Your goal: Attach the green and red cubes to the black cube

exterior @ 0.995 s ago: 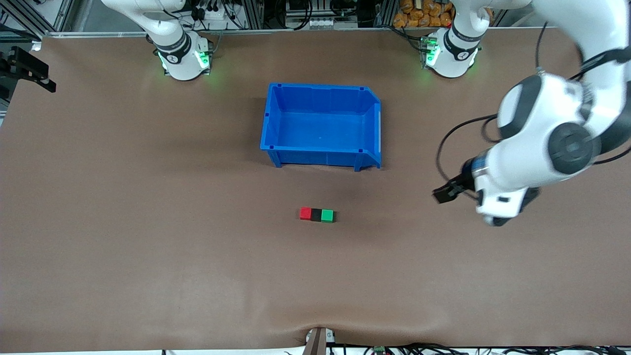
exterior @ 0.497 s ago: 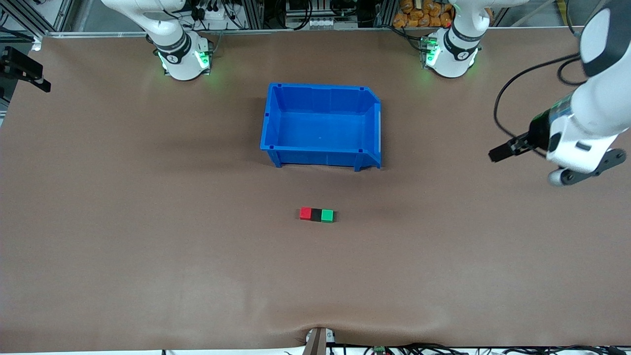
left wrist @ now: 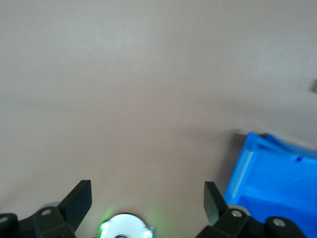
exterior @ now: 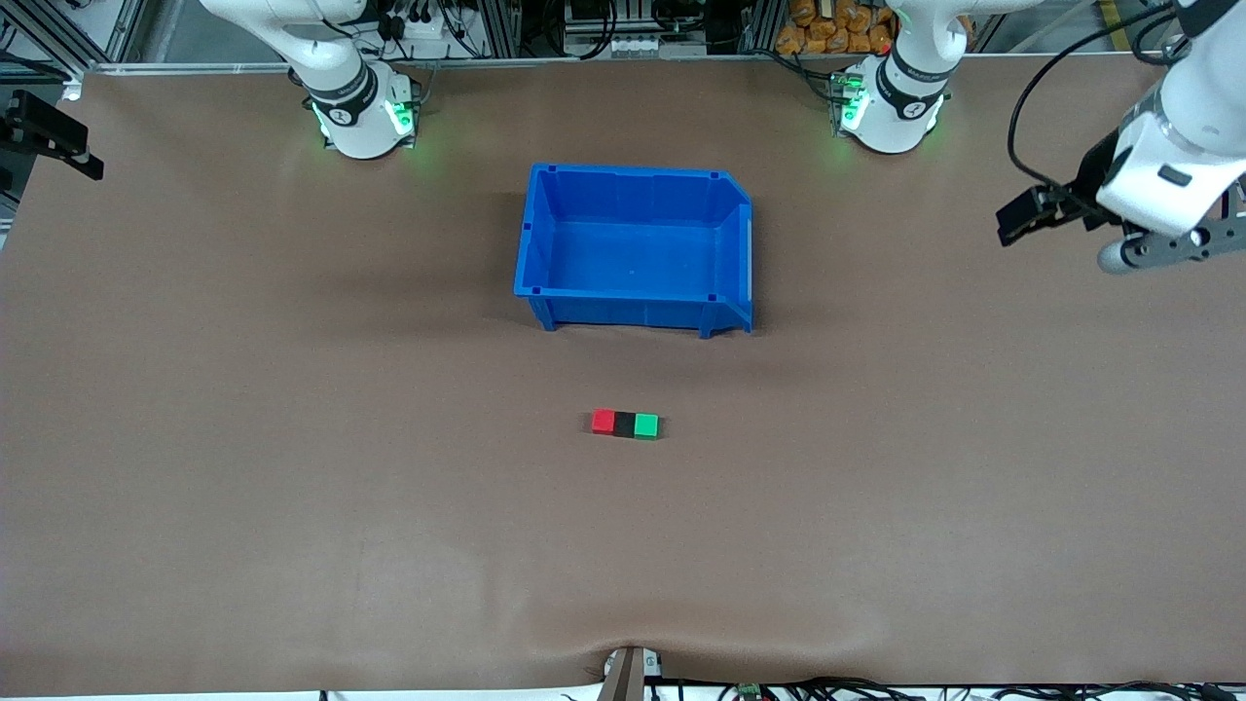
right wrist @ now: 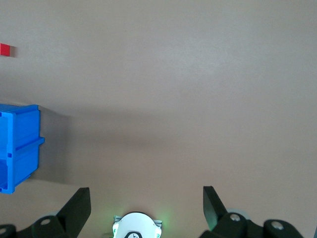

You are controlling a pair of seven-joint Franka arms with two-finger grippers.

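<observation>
The red cube (exterior: 604,421), the black cube (exterior: 624,424) and the green cube (exterior: 645,425) lie touching in one row on the brown table, black in the middle, nearer to the front camera than the blue bin. The red cube also shows in the right wrist view (right wrist: 5,49). My left gripper (exterior: 1022,220) is open and empty, up in the air over the left arm's end of the table, well away from the cubes; its view (left wrist: 147,193) shows mostly bare table and part of the blue bin. My right gripper (exterior: 54,141) is open and empty at the right arm's end of the table (right wrist: 146,198).
An empty blue bin (exterior: 638,243) stands in the middle of the table, between the cubes and the robots' bases; it also shows in the left wrist view (left wrist: 277,183) and the right wrist view (right wrist: 17,148). The arm bases (exterior: 360,112) (exterior: 891,102) stand at the table's top edge.
My left arm has swung away from the cubes toward its own end of the table and toward the bases. The three cubes have not moved. The right gripper has barely moved.
</observation>
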